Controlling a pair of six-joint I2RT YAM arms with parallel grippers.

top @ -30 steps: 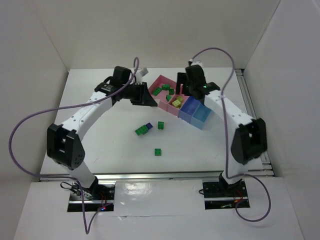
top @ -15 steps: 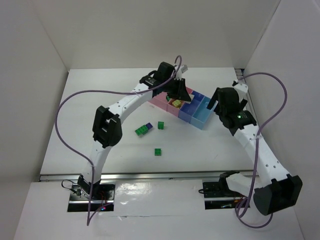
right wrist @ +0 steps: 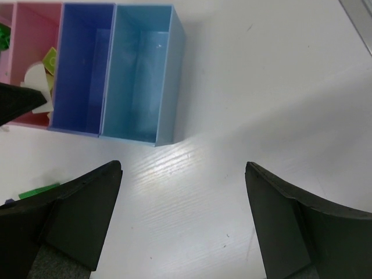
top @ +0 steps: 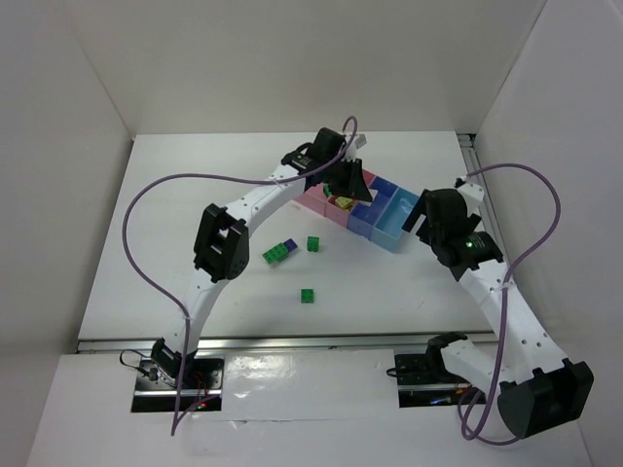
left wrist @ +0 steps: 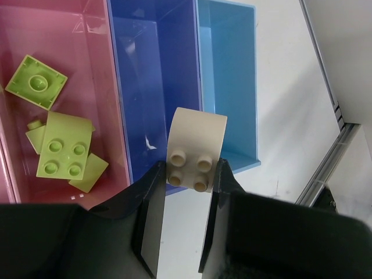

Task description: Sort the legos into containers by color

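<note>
Cream brick [left wrist: 189,157]: studs facing the left wrist camera, one end curved, pinched between the two fingers of the left gripper [left wrist: 187,174], which press on its two sides. In the left wrist view it sits at centre frame and overlaps the near wall of the blue tray [left wrist: 154,87]; how high it is above the tray cannot be told. Light blue tray [left wrist: 226,81]: touches the blue tray along its right side. Pink tray [left wrist: 87,70]: touches the blue tray on the left and holds several yellow-green bricks [left wrist: 64,152], some flat with studs up, some tilted. In the top view these trays form a slanting row at upper centre, with the left arm reaching over its pink end. Loose items on the table [top: 195,214], below and left of the row: one green brick [top: 313,243]; a second green brick [top: 274,255] just beside a purple brick [top: 289,246]; a third green brick [top: 307,295] lower down, apart from the others. Right gripper [right wrist: 183,168]: fingers spread wide with nothing between them, over bare table right of and below the light blue tray, well apart from the cream brick.
</note>
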